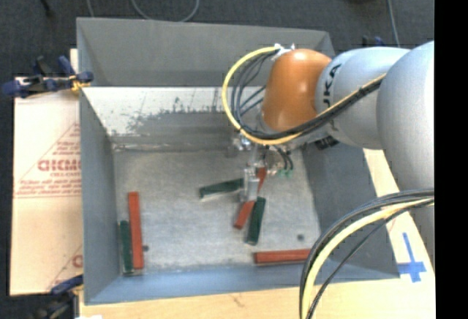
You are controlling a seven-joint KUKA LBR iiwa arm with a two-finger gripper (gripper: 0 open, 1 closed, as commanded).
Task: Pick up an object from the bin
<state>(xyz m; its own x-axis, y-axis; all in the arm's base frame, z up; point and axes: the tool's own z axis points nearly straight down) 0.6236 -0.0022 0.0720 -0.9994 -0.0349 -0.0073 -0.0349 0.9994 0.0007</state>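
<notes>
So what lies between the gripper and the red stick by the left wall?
In the camera view, a dark green stick lies just beside the gripper; beyond it to the red stick, bare bin floor.

The gripper (253,180) is partly covered by the arm's orange cover (292,91) just behind it. Directly in front of the gripper, a red stick (240,216) has its middle hidden beneath it. Just right of the gripper, a small green bit (284,173) is too small to identify. The arm (380,98) is cut off at the right.
</notes>
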